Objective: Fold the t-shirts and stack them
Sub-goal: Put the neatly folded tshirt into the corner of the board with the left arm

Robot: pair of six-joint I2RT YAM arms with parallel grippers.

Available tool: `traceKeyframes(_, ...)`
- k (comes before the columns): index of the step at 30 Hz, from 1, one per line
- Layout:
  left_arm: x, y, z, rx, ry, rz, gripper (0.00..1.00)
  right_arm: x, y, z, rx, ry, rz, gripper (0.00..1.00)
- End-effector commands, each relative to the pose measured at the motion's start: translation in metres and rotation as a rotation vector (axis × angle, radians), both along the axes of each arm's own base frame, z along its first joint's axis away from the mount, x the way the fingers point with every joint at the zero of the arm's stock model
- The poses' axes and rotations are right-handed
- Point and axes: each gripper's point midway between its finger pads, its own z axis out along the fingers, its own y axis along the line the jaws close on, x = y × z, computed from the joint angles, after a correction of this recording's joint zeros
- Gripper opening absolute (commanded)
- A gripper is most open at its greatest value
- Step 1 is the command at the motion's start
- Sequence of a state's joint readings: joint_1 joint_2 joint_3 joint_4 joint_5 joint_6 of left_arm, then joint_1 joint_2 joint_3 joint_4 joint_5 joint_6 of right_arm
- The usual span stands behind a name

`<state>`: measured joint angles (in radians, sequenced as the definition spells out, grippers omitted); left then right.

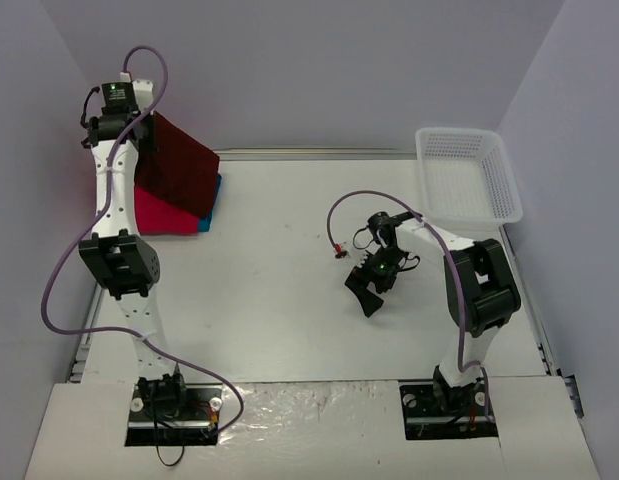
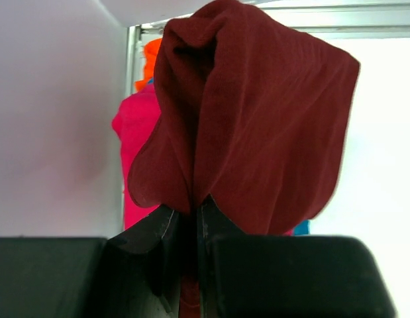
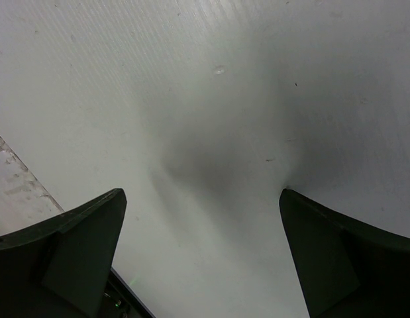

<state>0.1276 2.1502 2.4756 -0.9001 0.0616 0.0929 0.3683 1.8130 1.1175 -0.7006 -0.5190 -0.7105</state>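
My left gripper [image 1: 141, 128] is shut on the dark maroon t-shirt [image 1: 184, 165], held up at the far left so the folded cloth hangs down over the stack. In the left wrist view the maroon shirt [image 2: 257, 112] fills the frame above the closed gripper [image 2: 186, 211]. Under it lie a bright pink t-shirt [image 1: 161, 212] and a teal blue one [image 1: 213, 200]. The pink shirt [image 2: 135, 156], a bit of orange shirt [image 2: 150, 56] and a sliver of teal [image 2: 301, 228] show behind. My right gripper [image 1: 366, 288] is open and empty, low over the bare table [image 3: 211, 132].
A white mesh basket [image 1: 469, 175] stands at the far right corner, empty. The left wall [image 2: 52, 119] is close beside the stack. The table's front edge [image 1: 319, 382] runs just ahead of the arm bases.
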Motion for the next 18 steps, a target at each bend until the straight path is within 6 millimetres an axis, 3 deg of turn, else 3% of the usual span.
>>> traceKeyframes(1, 0.008, 0.033, 0.031, 0.085, -0.107, 0.051, 0.02, -0.032, -0.027, -0.043, -0.133, 0.140, 0.023, 1.00)
traceKeyframes(5, 0.013, 0.081, 0.009, 0.174, -0.085, 0.153, 0.02, -0.034, -0.030, -0.048, -0.146, 0.160, 0.022, 1.00)
traceKeyframes(6, 0.015, 0.093, 0.002, 0.203, -0.079, 0.187, 0.08, -0.035, -0.030, -0.048, -0.149, 0.163, 0.021, 1.00)
traceKeyframes(7, 0.018, 0.103, -0.012, 0.243, -0.061, 0.195, 0.54, -0.035, -0.030, -0.049, -0.151, 0.164, 0.021, 1.00)
traceKeyframes(8, 0.016, 0.117, -0.018, 0.281, -0.041, 0.235, 0.67, -0.035, -0.031, -0.049, -0.153, 0.166, 0.022, 1.00)
traceKeyframes(9, 0.019, 0.123, -0.034, 0.301, -0.005, 0.248, 0.72, -0.036, -0.031, -0.049, -0.154, 0.167, 0.020, 1.00)
traceKeyframes(10, 0.019, 0.128, -0.032, 0.314, -0.003, 0.267, 0.79, -0.035, -0.030, -0.048, -0.151, 0.163, 0.020, 1.00)
traceKeyframes(13, 0.013, 0.125, -0.015, 0.290, -0.038, 0.281, 0.83, -0.034, -0.030, -0.045, -0.143, 0.153, 0.022, 1.00)
traceKeyframes(14, 0.008, 0.121, 0.008, 0.282, -0.086, 0.277, 0.85, -0.033, -0.030, -0.044, -0.139, 0.147, 0.020, 1.00)
traceKeyframes(16, 0.001, 0.112, 0.031, 0.267, -0.133, 0.274, 0.88, -0.032, -0.029, -0.043, -0.135, 0.142, 0.021, 1.00)
traceKeyframes(17, -0.008, 0.107, 0.054, 0.266, -0.169, 0.271, 0.92, -0.032, -0.029, -0.043, -0.133, 0.141, 0.020, 1.00)
traceKeyframes(18, -0.014, 0.098, 0.060, 0.258, -0.165, 0.255, 0.93, -0.032, -0.029, -0.043, -0.134, 0.139, 0.021, 1.00)
